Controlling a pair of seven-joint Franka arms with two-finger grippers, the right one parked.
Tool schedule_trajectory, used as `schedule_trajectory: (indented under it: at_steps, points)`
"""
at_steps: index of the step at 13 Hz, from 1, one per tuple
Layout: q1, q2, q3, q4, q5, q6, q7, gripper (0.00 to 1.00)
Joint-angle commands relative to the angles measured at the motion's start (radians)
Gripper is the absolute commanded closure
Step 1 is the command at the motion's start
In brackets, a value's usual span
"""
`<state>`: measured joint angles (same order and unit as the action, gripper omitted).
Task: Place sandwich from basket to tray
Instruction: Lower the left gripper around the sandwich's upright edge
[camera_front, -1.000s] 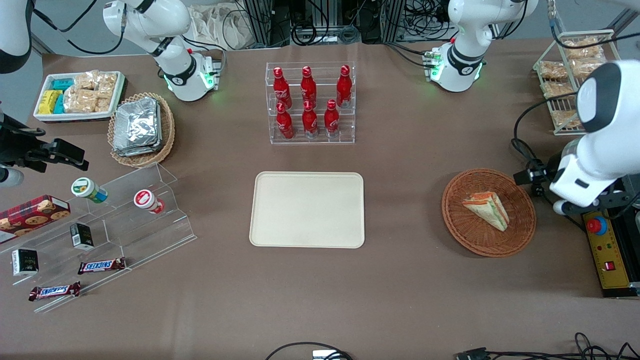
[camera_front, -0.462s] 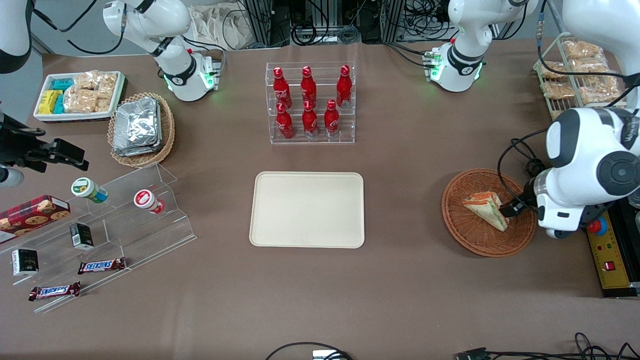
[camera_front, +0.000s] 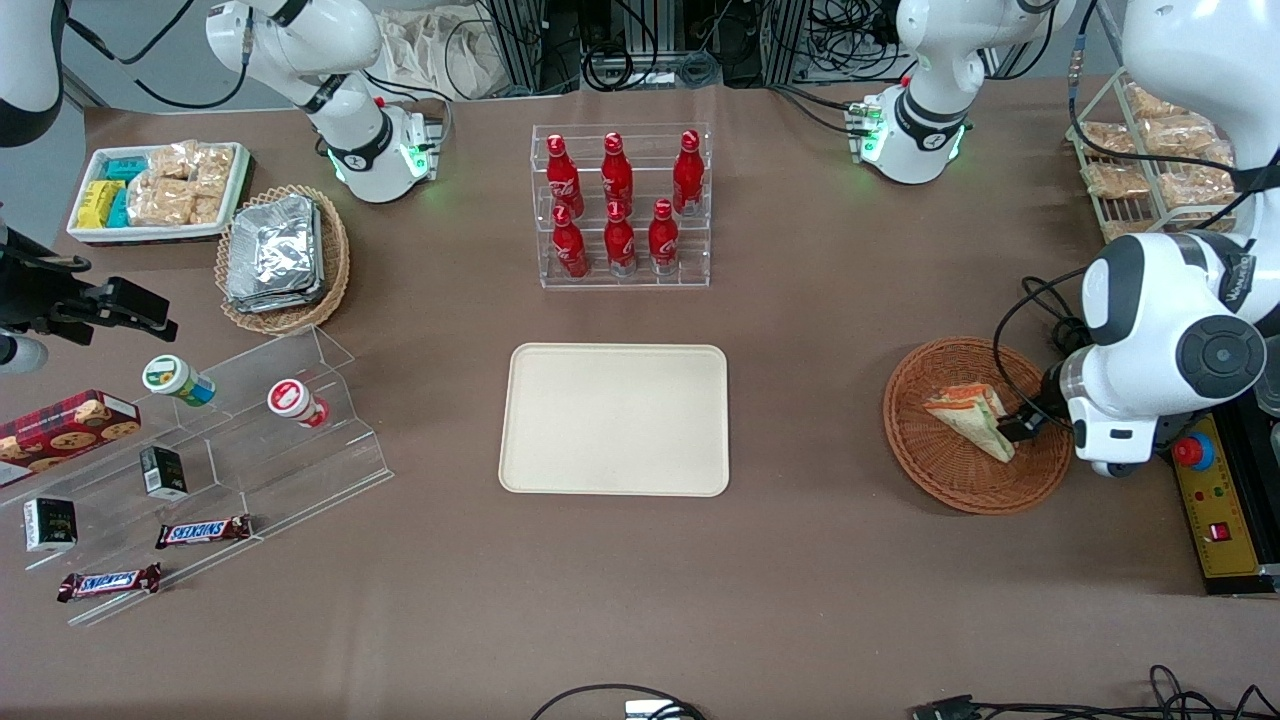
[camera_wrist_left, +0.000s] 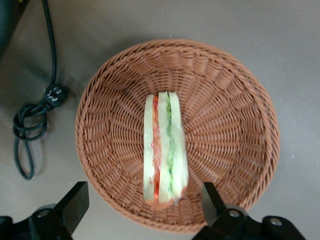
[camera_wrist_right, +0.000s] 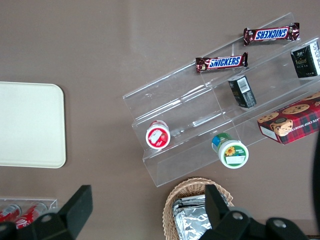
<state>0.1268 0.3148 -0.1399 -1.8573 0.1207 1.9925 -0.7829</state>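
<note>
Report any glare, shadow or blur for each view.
Front view: even overhead light, soft shadow beside the tray, mild sheen on the foil packets. Left wrist view: sharp on sandwich and basket; the open gripper fingers look soft. Right wrist view: faint reflections on the acrylic shelf.

The gripper (camera_wrist_left: 142, 207) is cut off by the frame edge in the left wrist view; only its two spread fingers (camera_wrist_left: 75, 200) show, their tips standing clear on either side of the sandwich (camera_wrist_left: 165, 147). From the front, the arm's white body hides only part of the gripper and covers the basket (camera_front: 950, 480) rim at the working arm's end. The sandwich's wide end there is partly masked by a dark finger.
</note>
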Motion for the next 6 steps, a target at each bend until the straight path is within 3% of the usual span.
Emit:
schedule_trajectory:
  at_steps: [1, 6]
  points:
    - [0.016, -0.005, -0.007, -0.071, -0.001, 0.101, -0.030, 0.00]
    - [0.008, -0.003, -0.009, -0.163, -0.001, 0.238, -0.102, 0.00]
